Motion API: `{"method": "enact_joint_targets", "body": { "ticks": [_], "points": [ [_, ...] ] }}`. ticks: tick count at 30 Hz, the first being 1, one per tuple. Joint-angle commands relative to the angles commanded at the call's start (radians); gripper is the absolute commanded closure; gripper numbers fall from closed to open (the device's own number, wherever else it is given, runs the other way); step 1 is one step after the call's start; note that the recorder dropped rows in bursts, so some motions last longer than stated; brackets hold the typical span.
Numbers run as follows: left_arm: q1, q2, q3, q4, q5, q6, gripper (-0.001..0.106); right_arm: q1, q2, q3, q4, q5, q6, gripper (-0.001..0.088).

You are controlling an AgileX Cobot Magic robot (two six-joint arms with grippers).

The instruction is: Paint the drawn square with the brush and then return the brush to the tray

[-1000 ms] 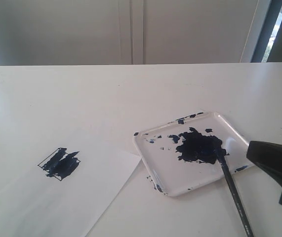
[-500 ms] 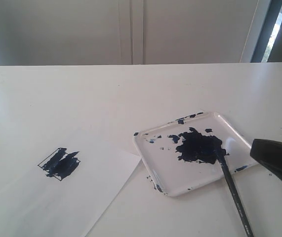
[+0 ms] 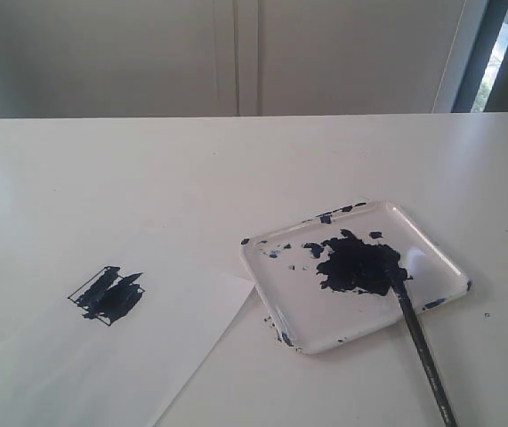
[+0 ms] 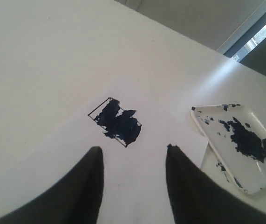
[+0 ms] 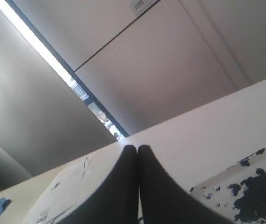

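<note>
The brush (image 3: 421, 347) rests tip-first in the tray (image 3: 282, 286), its handle crossing the rim onto the surface (image 3: 236, 169). Beside the tray, paper (image 3: 156, 356) carries the smeared drawn square (image 3: 107, 296). Left claw (image 4: 133, 148) apart; right claw (image 5: 137, 147) together, empty.

Sheet: I see the white paper sheet (image 3: 173, 347) at the counter's (image 3: 236, 169) near-left corner.
Square: black-line drawn square (image 3: 107, 296), on that sheet.
Tray: white rectangular tray (image 3: 280, 285), right of the sheet.
Brush: thin black brush (image 3: 418, 342), tip in tray, handle toward near edge.
</note>
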Motion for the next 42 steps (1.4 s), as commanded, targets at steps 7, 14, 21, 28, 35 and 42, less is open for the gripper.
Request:
{"method": "enact_joint_targets", "body": {
  "ticks": [7, 14, 21, 28, 35, 42],
  "points": [
    [0.000, -0.030, 0.048, 0.005, -0.021, 0.007, 0.057, -0.131, 0.000, 0.105, -0.005, -0.021, 0.000, 0.0868],
    [0.000, -0.030, 0.048, 0.005, -0.021, 0.007, 0.057, -0.169, 0.000, 0.336, -0.005, -0.022, 0.000, 0.0868],
    [0.000, -0.030, 0.048, 0.005, -0.021, 0.020, 0.057, -0.187, 0.000, 0.394, -0.024, -0.060, -0.007, 0.0868],
    [0.000, -0.030, 0.048, 0.005, -0.021, 0.023, 0.057, -0.187, 0.000, 0.394, -0.024, -0.062, -0.007, 0.0868],
    [0.000, -0.030, 0.048, 0.005, -0.021, 0.023, 0.057, -0.187, 0.000, 0.394, -0.022, -0.062, -0.007, 0.0868],
    [0.000, -0.030, 0.048, 0.005, -0.021, 0.023, 0.057, -0.187, 0.000, 0.394, -0.022, -0.062, -0.007, 0.0868]
  ]
}}
